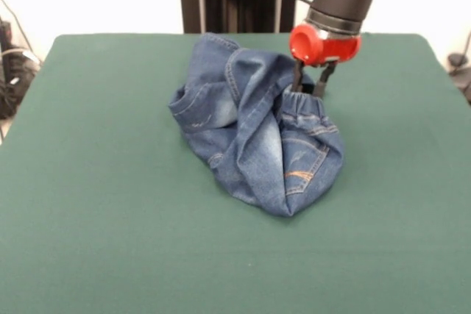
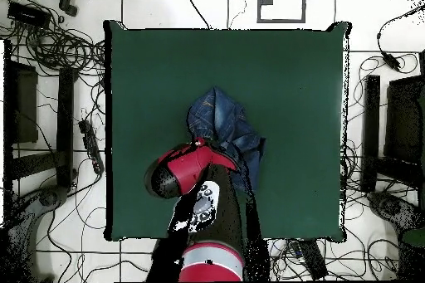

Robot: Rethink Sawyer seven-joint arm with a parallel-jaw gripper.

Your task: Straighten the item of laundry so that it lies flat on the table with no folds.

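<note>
Small blue denim jeans (image 1: 259, 137) sit bunched in a crumpled heap mid-way across the dark green felt table (image 1: 110, 218), toward my side. My red-and-black gripper (image 1: 310, 87) is at their gathered waistband, fingers spread apart.

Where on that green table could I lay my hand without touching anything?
The table is bare along the front edge below the jeans, and in wide strips to either side of them. It is crowded only at the middle toward the robot, where the pincer stands at the bunched waistband.
</note>
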